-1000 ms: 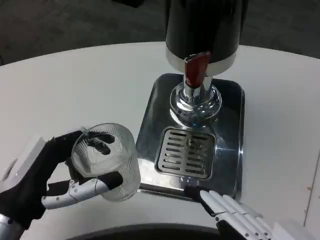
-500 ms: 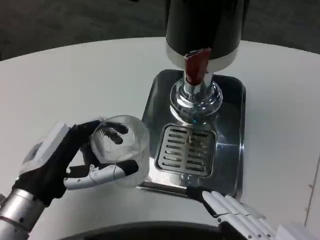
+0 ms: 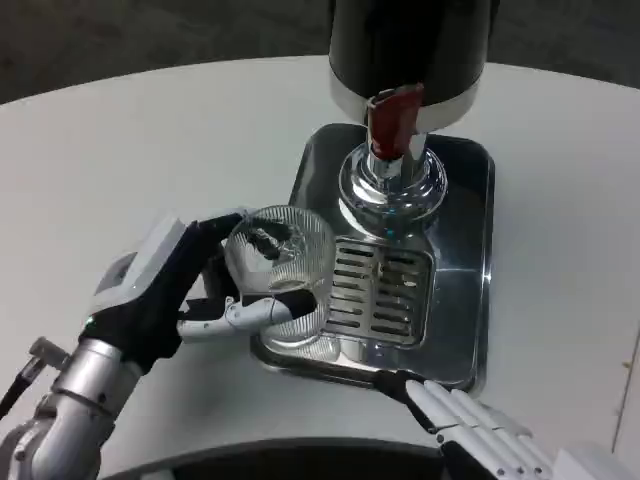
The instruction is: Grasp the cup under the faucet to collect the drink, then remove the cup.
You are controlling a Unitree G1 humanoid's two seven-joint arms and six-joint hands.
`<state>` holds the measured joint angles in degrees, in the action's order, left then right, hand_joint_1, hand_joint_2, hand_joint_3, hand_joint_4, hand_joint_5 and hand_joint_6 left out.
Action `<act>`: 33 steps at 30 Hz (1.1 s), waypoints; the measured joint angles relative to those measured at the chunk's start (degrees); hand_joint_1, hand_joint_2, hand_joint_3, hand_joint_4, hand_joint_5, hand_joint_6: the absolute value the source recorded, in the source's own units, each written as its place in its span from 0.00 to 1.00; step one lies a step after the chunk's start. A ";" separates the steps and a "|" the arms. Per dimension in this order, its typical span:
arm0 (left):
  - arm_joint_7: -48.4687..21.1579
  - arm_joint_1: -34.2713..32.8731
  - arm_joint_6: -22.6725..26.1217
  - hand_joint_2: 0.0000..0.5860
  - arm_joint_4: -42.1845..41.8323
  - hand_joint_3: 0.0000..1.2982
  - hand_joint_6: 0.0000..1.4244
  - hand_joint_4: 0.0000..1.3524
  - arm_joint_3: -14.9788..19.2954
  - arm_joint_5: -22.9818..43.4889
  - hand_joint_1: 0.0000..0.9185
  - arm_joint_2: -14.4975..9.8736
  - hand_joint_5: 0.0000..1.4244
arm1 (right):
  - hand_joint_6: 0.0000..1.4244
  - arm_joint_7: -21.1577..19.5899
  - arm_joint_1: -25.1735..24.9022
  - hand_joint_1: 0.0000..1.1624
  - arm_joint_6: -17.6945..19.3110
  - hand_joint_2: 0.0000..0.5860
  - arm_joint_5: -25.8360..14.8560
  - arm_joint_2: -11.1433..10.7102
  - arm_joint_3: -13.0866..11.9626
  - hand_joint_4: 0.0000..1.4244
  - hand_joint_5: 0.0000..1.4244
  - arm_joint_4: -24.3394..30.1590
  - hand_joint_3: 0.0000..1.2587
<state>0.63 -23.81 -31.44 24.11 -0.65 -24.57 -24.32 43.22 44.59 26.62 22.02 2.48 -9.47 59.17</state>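
Observation:
A clear ribbed cup [image 3: 282,270] is held by my left hand [image 3: 175,290], thumb in front and fingers behind it. The cup hangs over the left edge of the steel drip tray [image 3: 465,250], beside the slotted grate [image 3: 382,290]. The chrome faucet [image 3: 391,185] with its red lever [image 3: 392,122] comes out of the black dispenser [image 3: 410,50], up and to the right of the cup. The cup looks empty. My right hand [image 3: 470,425] is held in the air over the tray's near edge, fingers straight and together, holding nothing.
The white round table [image 3: 120,160] spreads to the left and behind the dispenser. A dark table edge runs along the bottom of the picture.
My left hand has carried the cup up and to the right, from over the bare table to over the tray's left edge. The right hand has barely moved.

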 measured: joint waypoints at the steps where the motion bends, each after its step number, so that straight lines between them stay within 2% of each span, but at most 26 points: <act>1: 0.75 -0.73 0.00 0.39 0.57 0.55 0.69 0.58 -0.41 -0.67 0.76 0.21 0.69 | 0.00 -0.03 -0.01 0.65 0.00 0.83 0.00 0.04 0.00 0.00 0.00 0.00 0.02; 14: 7.09 -6.49 1.77 0.39 5.90 0.55 0.69 0.58 -4.91 -4.01 0.74 2.28 0.70 | 0.00 -0.11 0.17 0.65 0.00 0.83 0.00 0.35 0.22 0.00 0.00 0.00 0.02; 33: 9.17 -12.43 4.69 0.39 9.83 0.55 0.69 0.58 -9.74 -5.46 0.73 4.77 0.70 | 0.00 -0.27 0.26 0.65 -0.48 0.83 0.00 0.50 0.25 0.00 0.00 0.00 0.03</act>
<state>9.80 -36.23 -26.75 33.95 -10.39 -30.04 -19.54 42.95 44.85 26.14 22.03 2.98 -9.22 59.16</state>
